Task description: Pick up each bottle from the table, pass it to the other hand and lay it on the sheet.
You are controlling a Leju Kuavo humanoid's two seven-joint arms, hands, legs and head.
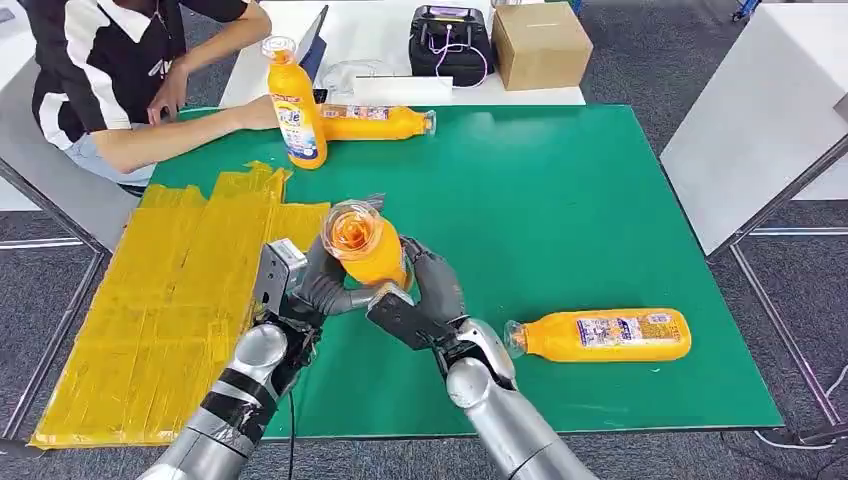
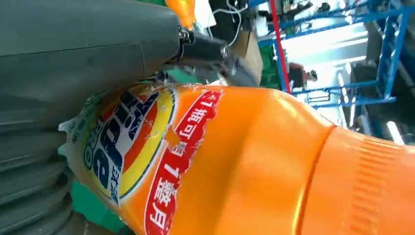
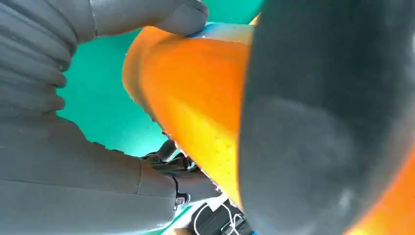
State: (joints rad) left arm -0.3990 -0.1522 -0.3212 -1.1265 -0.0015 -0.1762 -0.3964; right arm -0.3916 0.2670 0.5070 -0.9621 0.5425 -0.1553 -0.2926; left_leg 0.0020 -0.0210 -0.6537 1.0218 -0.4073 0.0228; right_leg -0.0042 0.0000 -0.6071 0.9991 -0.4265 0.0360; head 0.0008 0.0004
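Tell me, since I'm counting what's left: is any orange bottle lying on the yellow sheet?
No: the yellow sheet holds no bottle; two lying orange bottles rest on the green mat.

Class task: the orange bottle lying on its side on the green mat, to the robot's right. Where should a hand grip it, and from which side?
Probably around the labelled middle of the lying bottle, coming from above with the fingers across its width. It lies flat, its neck toward the robot's hands, and the straight body gives the broadest, evenest hold; the neck tapers.
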